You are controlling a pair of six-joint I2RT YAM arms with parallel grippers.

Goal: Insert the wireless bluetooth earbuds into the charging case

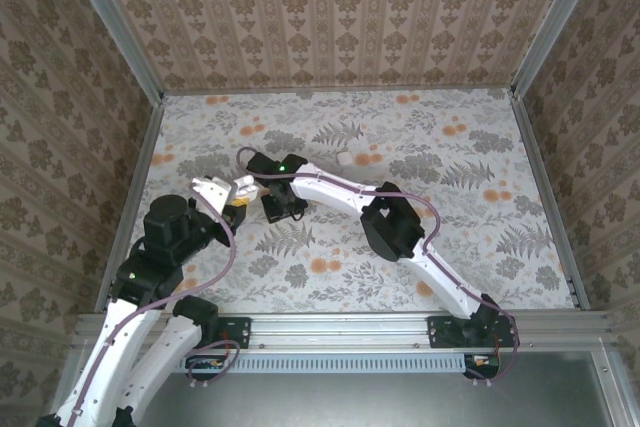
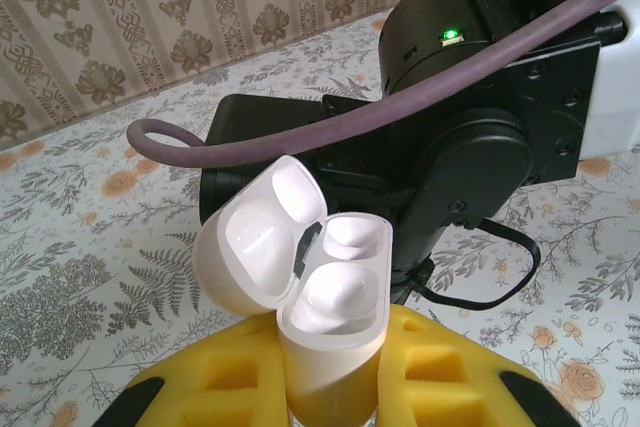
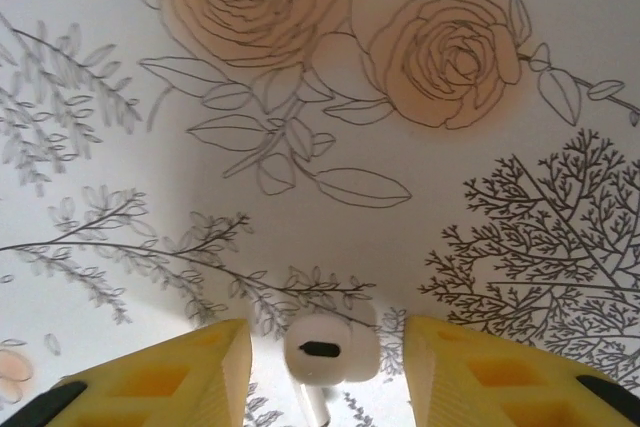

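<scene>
Starting at the left, the left gripper (image 2: 330, 392) is clamped on the lower body of the white charging case (image 2: 335, 342), which stands upright between its yellow pads (image 2: 450, 367) with the lid swung open to the left. The near well looks empty. The far well beside it looks free, though I cannot be sure.

Just right of the case in the overhead view, the right gripper (image 1: 275, 207) is low over the floral tablecloth (image 3: 300, 97). In its wrist view the jaws stand apart, straddling an earbud (image 3: 322, 350). A sliver of cloth shows on either side of it, so the grip does not look made yet. Farther right on the cloth lies a small white object (image 1: 345, 159), too small to identify.

The step in hand is picking up this loose bud. To do it well:

- Centre the jaws on the rounded head, not the thin stem.
- Close gently, since the glossy shell could squirt out.
- Lift straight up before carrying it left.
- Keep the case steady with the lid open.
- Point the stem down into a free well, and release only once the bud is seated.
</scene>
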